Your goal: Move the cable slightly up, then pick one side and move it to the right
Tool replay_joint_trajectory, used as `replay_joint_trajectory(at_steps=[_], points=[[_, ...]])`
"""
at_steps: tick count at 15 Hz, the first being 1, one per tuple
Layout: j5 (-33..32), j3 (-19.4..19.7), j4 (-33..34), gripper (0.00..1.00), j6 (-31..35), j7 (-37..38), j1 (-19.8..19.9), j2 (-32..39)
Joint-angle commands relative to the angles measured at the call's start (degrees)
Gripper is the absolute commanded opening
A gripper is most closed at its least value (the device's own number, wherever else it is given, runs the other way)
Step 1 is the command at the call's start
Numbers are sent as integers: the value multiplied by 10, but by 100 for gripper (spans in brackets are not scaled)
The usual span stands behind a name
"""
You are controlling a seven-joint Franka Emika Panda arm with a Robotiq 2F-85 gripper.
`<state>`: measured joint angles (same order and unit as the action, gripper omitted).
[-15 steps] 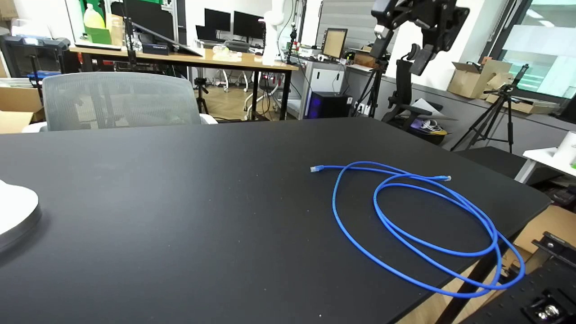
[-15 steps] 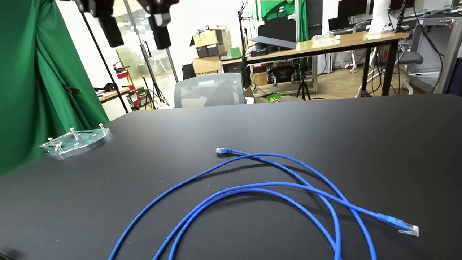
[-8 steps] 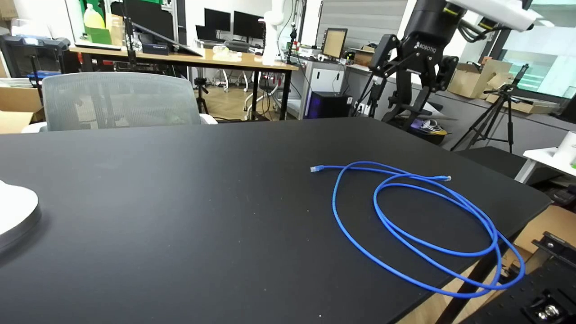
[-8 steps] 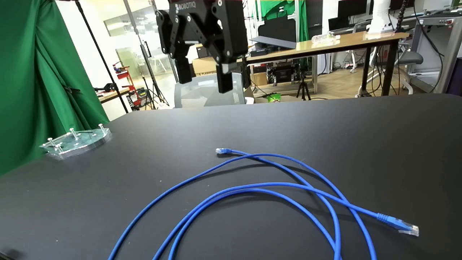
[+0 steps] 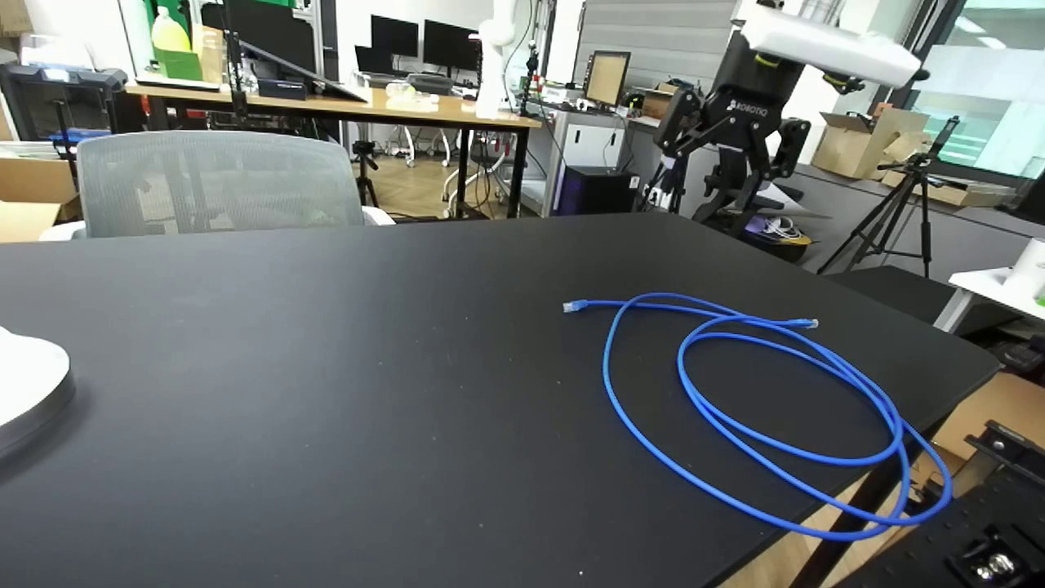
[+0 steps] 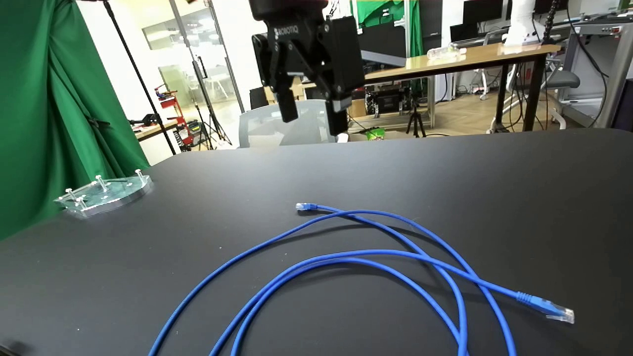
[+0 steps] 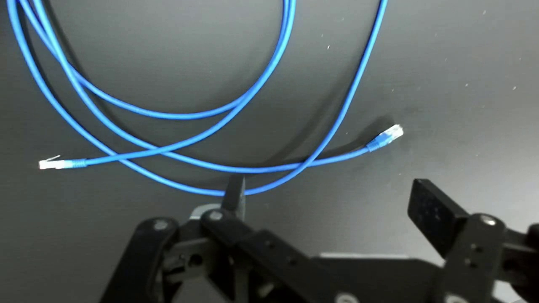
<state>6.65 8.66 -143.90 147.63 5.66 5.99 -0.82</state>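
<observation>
The bright blue cable (image 5: pixel 857 376) lies in loose overlapping loops on the black table (image 5: pixel 326 367); it also shows in an exterior view (image 6: pixel 385 252) and the wrist view (image 7: pixel 181 115). Its loops appear to reach past the table edge at lower right. One clear plug end (image 5: pixel 575 306) points inward, also in the wrist view (image 7: pixel 385 138); the other plug end (image 6: pixel 546 306) also shows in the wrist view (image 7: pixel 63 164). My gripper (image 5: pixel 700 200) is open and empty above the table, apart from the cable. In the wrist view the gripper's (image 7: pixel 328 187) left finger overlaps a strand.
A clear plate with bolts (image 6: pixel 106 193) lies on the table at the far left. A white rounded object (image 5: pixel 33 384) shows at the left edge. A grey mesh chair (image 5: pixel 220 184) stands behind the table. A black metal part (image 5: pixel 963 523) is at lower right.
My gripper has come down in both exterior views, moving right in one of them and slightly left lately in the other. It stays open. The cable has not moved.
</observation>
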Motion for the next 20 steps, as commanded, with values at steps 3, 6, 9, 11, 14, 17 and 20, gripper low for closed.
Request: replay_joint_trajectory(at_steps=[3,6,9,11,14,17,20], points=[[-49,13,84,100,114,188,-7,153],[-50,39,119,100,102,253,-36,210],[-20,37,145,100,73,259,-47,246],[-5,36,161,100,55,261,-53,264],[9,34,181,100,33,260,-57,284],[21,32,194,100,24,259,-58,301],[27,32,203,66,25,258,-59,316]])
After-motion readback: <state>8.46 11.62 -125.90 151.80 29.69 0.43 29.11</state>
